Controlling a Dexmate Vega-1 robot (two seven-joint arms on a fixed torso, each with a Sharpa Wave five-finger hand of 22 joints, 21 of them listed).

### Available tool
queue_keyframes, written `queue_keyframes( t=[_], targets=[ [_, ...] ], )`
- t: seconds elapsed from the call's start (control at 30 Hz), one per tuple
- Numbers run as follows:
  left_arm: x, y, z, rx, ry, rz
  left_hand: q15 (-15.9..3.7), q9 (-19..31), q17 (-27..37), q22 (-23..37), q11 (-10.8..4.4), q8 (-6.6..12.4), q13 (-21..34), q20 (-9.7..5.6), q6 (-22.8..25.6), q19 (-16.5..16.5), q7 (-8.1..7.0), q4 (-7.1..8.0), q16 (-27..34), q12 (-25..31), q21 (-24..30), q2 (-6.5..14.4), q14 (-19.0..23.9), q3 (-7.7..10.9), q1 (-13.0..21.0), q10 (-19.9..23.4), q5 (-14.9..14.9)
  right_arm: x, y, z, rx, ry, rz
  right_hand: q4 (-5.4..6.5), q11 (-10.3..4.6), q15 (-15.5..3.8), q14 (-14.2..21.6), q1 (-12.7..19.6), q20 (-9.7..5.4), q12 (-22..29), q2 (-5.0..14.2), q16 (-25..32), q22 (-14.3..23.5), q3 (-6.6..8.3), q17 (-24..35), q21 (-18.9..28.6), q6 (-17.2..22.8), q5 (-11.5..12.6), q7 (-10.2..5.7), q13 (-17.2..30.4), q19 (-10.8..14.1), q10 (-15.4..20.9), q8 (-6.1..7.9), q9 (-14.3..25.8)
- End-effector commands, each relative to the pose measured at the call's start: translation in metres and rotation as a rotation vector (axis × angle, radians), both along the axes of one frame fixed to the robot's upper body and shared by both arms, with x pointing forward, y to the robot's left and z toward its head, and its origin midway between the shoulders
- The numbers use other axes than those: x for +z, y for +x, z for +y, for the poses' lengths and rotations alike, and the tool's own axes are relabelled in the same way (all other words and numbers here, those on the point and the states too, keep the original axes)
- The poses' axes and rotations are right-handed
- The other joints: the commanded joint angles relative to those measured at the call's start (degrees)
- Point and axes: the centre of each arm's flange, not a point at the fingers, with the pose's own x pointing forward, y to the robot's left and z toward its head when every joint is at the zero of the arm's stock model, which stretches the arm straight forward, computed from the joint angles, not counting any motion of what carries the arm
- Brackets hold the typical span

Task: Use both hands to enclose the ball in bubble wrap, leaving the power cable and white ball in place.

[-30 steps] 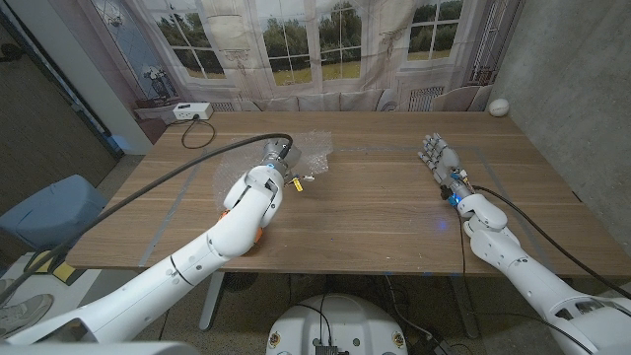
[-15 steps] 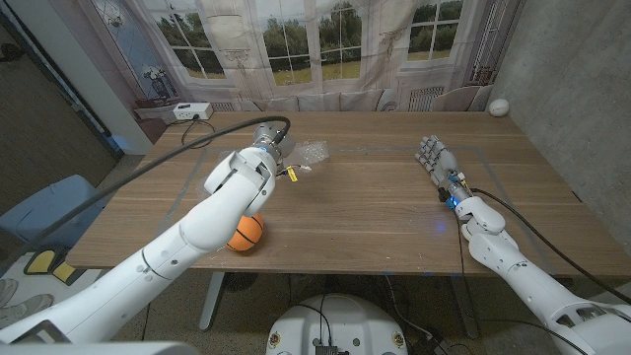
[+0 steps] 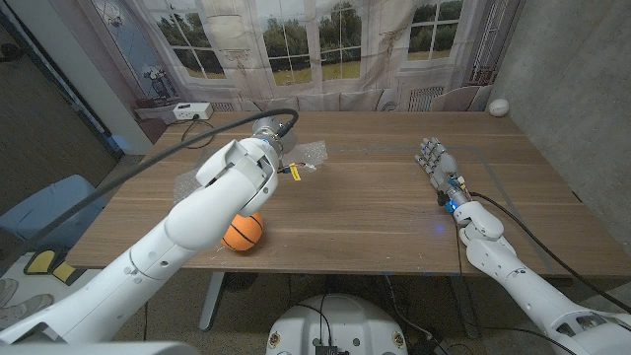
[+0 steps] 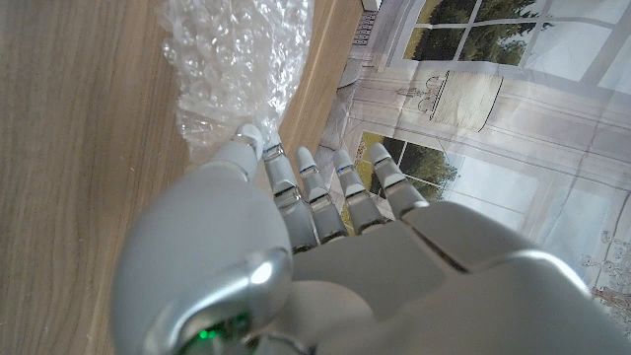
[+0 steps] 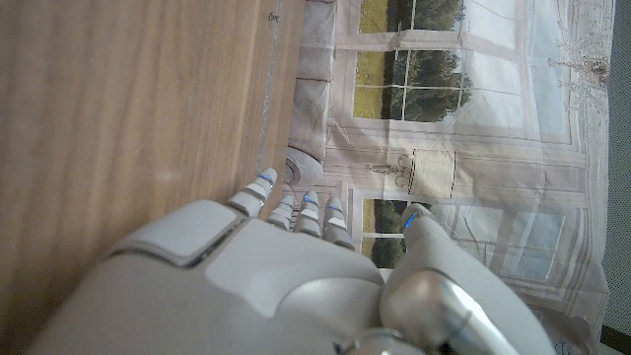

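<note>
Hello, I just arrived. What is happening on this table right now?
A two-armed robot is working with bubble wrap meant to enclose the orange ball. Its left hand reaches to the far side of the wooden table, with its fingers at the edge of the wrap; whether they grip it is unclear. The ball lies uncovered near the front edge, apart from the wrap. The right hand holds nothing, fingers apart. A white ball sits at the far right corner.
</note>
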Motion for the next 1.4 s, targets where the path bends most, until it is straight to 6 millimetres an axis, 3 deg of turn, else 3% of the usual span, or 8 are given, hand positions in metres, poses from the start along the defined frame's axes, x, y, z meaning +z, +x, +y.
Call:
queue_keyframes(
  t=[0.03, 0.33, 0.83, 0.87, 0.97, 1.03, 1.27, 1.4],
  targets=[
    [-0.009, -0.031, -0.018, -0.093, -0.006, 0.084, -6.30, 0.5, 0.1, 0.1, -0.21, 0.62, 0.1, -0.07, 1.2, 0.1, -1.17, 0.25, 0.0, 0.1, 0.1, -0.2, 0.4, -0.06, -0.5, 0.5, 0.5, -0.007, -0.002, 0.003, -0.006, 0.038, -0.025, -0.16, -0.02, 0.10, 0.3, -0.2, -0.21, 0.0, -0.11, 0.1, 0.3, 0.07, 0.3, 0.5, 0.2, 0.4, 0.04, 0.2, 0.4, 0.3, 0.29, 0.2],
    [-0.021, -0.049, -0.026, -0.095, 0.008, 0.132, -6.40, 1.0, 0.0, 0.1, -0.26, 1.25, 0.3, -0.34, 1.4, 0.3, -1.01, 0.21, -0.1, 0.1, 0.2, -0.4, 0.7, -0.16, -0.4, 0.8, 0.9, -0.012, 0.003, 0.011, 0.001, 0.057, -0.036, -0.18, 0.01, 0.07, 0.6, -0.3, -0.15, 0.0, -0.13, 0.1, 0.3, 0.05, 0.3, 0.6, 0.2, 0.4, 0.01, 0.2, 0.7, 0.3, 0.28, 0.2],
    [-0.034, -0.045, -0.016, -0.010, -0.024, 0.205, -6.59, 0.4, -0.2, -0.1, -0.77, 1.08, 0.4, -0.50, 1.3, 0.5, -1.19, -0.56, -0.5, 0.0, 0.3, -1.0, 1.6, -0.12, 0.3, 1.1, 1.1, -0.014, 0.001, 0.014, -0.028, 0.078, -0.034, -0.22, -0.11, 0.01, 1.1, -0.3, -0.16, 0.0, -0.12, 0.2, 0.3, 0.05, 0.3, 0.7, 0.1, 0.4, -0.04, 0.2, 1.2, 0.3, 0.28, 0.2],
    [-0.034, -0.045, -0.016, 0.000, -0.024, 0.208, -6.27, -0.2, -0.3, -0.1, -0.70, -0.68, 0.4, -0.46, -2.1, 0.6, -2.03, -1.03, -0.7, -0.4, 0.4, -1.6, 1.5, -0.37, 0.6, 0.5, 0.8, -0.014, 0.002, 0.014, -0.029, 0.078, -0.034, -0.22, -0.09, -0.05, 1.2, -0.3, -0.19, 0.0, -0.12, 0.3, 0.3, 0.05, 0.3, 0.7, 0.1, 0.4, -0.03, 0.2, 1.2, 0.3, 0.28, 0.2],
    [-0.032, -0.043, -0.014, 0.004, -0.033, 0.215, -4.45, -4.2, -0.5, -0.3, 0.11, -11.97, 0.4, 0.93, -21.3, -0.9, -4.70, -0.19, -2.6, -2.9, -0.4, -7.0, -0.8, -5.47, -3.2, -4.4, 0.6, -0.012, 0.003, 0.015, -0.026, 0.073, -0.032, -0.23, -0.06, -0.03, 1.3, -0.3, -0.20, 0.0, -0.12, 0.3, 0.3, 0.05, 0.3, 0.8, 0.1, 0.4, -0.09, 0.2, 1.4, 0.3, 0.28, 0.2],
    [-0.030, -0.042, -0.013, 0.005, -0.046, 0.219, -2.87, -5.7, -0.5, -0.4, 1.49, -16.92, 0.3, 1.78, -31.2, -1.5, -3.79, 0.34, -3.7, -4.6, -0.9, -9.2, -2.7, -7.81, -4.8, -7.9, 1.6, -0.010, 0.006, 0.017, -0.025, 0.070, -0.032, -0.23, -0.03, 0.00, 1.4, -0.3, -0.18, 0.0, -0.13, 0.3, 0.3, 0.05, 0.3, 0.8, 0.1, 0.4, -0.07, 0.2, 1.4, 0.3, 0.29, 0.2],
    [-0.024, -0.041, -0.011, -0.008, -0.070, 0.227, 2.10, -7.5, -0.3, -0.3, 5.62, -18.50, 0.4, 3.62, -49.1, -3.2, 0.60, 2.35, -5.2, -7.4, -2.2, -14.5, -7.7, -14.40, -9.5, -16.3, 5.8, -0.006, 0.011, 0.020, -0.021, 0.064, -0.030, -0.24, -0.11, 0.06, 1.4, -0.4, -0.21, 0.0, -0.17, 0.3, 0.3, 0.02, 0.3, 0.7, 0.1, 0.4, -0.09, 0.2, 1.4, 0.3, 0.29, 0.2],
    [-0.023, -0.041, -0.013, -0.027, -0.092, 0.242, 3.07, -7.7, -0.2, -0.2, 6.73, -18.55, 0.6, 4.03, -55.0, -3.7, 1.10, 2.90, -5.3, -7.9, -2.6, -16.0, -9.1, -16.77, -10.8, -19.3, 7.8, -0.005, 0.012, 0.020, -0.016, 0.064, -0.029, -0.24, -0.04, 0.12, 1.4, -0.4, -0.20, 0.0, -0.19, 0.2, 0.3, 0.00, 0.3, 0.7, 0.1, 0.4, -0.11, 0.2, 1.5, 0.3, 0.28, 0.2]
  ],
)
